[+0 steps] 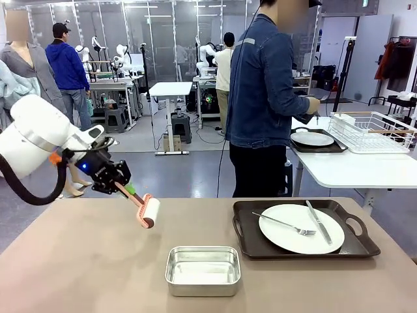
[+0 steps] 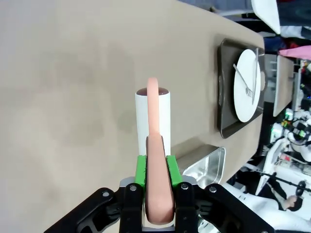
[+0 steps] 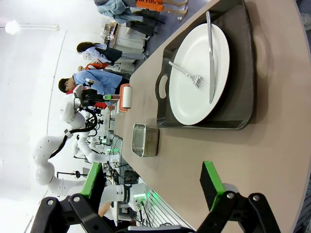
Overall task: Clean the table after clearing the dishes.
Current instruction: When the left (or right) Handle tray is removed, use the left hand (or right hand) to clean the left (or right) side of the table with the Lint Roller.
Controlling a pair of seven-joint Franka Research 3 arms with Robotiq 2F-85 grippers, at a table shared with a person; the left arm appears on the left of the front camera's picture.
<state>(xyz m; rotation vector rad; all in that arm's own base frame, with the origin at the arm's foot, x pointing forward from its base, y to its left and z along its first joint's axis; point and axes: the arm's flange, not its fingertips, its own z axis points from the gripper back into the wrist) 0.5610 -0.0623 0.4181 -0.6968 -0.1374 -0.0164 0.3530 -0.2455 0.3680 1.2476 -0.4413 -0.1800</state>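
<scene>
Left gripper (image 1: 124, 184) is clamped on the pink handle of a lint roller (image 1: 148, 212), white roll low over the left of the table (image 1: 78, 261), contact unclear. Steel pan (image 1: 202, 269) sits mid-table near the front edge, and right of it a dark tray (image 1: 251, 244) holds a plate (image 1: 287, 235) with fork (image 1: 285, 223) and knife (image 1: 319, 223). Farther right, beyond the table, a person (image 1: 260, 98) has a hand above a second tray (image 1: 339, 149) with a second plate (image 1: 313, 138) on the white table (image 1: 352, 171); right gripper (image 3: 151, 182) hangs over the table's edge, jaws wide apart, holding nothing.
</scene>
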